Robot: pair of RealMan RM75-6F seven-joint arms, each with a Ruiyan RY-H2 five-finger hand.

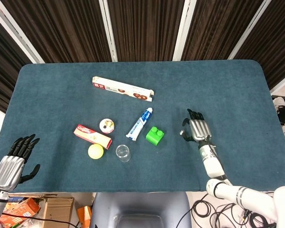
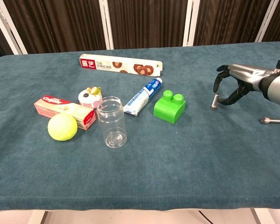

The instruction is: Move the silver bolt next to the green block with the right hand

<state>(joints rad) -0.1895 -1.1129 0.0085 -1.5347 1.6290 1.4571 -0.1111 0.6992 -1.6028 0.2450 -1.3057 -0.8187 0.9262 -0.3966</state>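
Note:
The green block (image 2: 170,107) (image 1: 155,136) sits near the table's middle, beside the toothpaste tube. My right hand (image 2: 233,84) (image 1: 195,130) hovers to the block's right and pinches a silver bolt (image 2: 214,101) that hangs nearly upright, head down, just above the cloth. In the head view the bolt is only a small glint at the hand's left edge. A second silver bolt (image 2: 271,121) lies on the cloth further right. My left hand (image 1: 12,161) rests off the table's near left corner, fingers spread, holding nothing.
A toothpaste tube (image 2: 142,97), a clear jar (image 2: 111,122), a yellow ball (image 2: 62,127), a red toothpaste box (image 2: 64,111), a small cupcake toy (image 2: 89,96) and a long biscuit box (image 2: 121,65) lie left of the block. The blue cloth (image 2: 200,154) covers the table.

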